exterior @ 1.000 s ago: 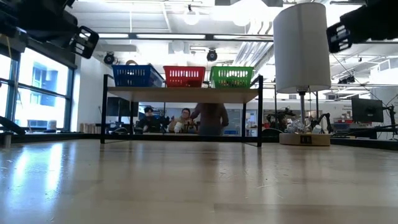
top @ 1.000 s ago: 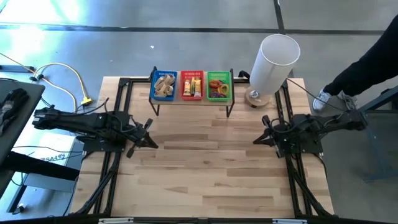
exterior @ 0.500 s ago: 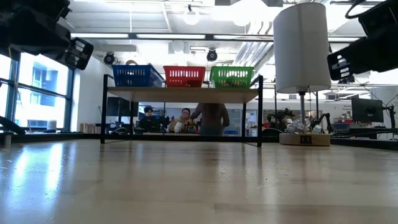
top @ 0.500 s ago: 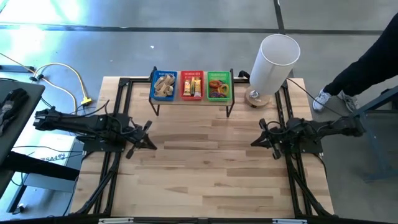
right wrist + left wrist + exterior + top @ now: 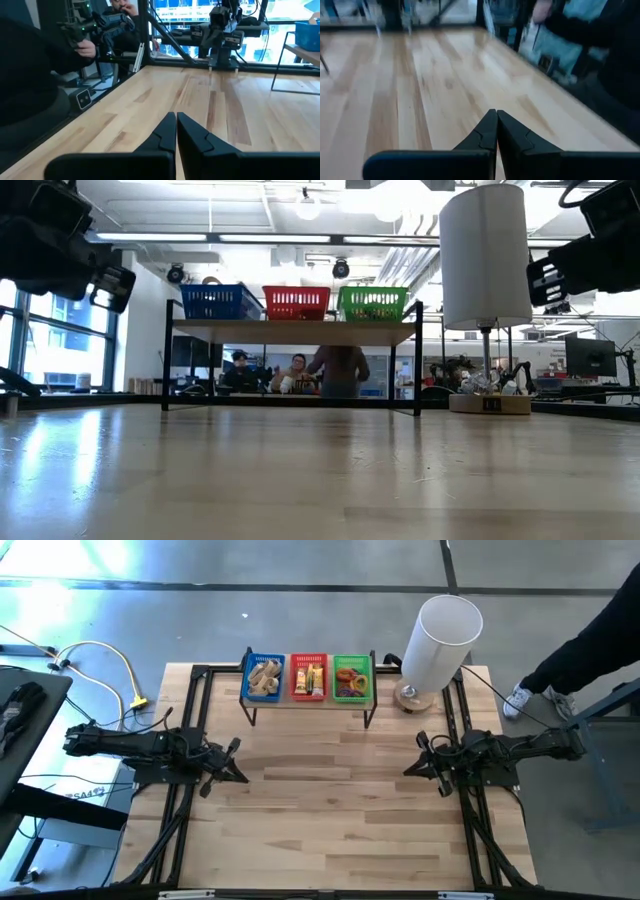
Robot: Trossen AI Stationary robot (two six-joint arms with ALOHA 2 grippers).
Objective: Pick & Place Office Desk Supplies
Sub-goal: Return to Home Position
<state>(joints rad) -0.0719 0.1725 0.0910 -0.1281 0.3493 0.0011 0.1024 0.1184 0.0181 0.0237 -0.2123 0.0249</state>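
The office desk supplies lie in three small baskets on a raised shelf (image 5: 308, 698) at the table's far edge. Pale tan bands are in the blue basket (image 5: 264, 677), yellow blocks in the red basket (image 5: 309, 677), and coloured loops in the green basket (image 5: 351, 677). My left gripper (image 5: 238, 762) hangs above the table's left side, shut and with nothing in it (image 5: 496, 114). My right gripper (image 5: 410, 765) hangs above the right side, also shut and with nothing in it (image 5: 176, 116). The two grippers point toward each other, well short of the shelf.
A tall white cylinder (image 5: 440, 635) stands on a round base at the far right corner. A person (image 5: 590, 630) stands beside the table's right edge, and other people (image 5: 300, 375) sit beyond the far edge. Bare wood (image 5: 330, 790) lies between the arms.
Both grippers have sunk toward the table and stayed shut. The left one kept going down and drew back a little toward the table's left edge. The right one dropped first and has since kept still.
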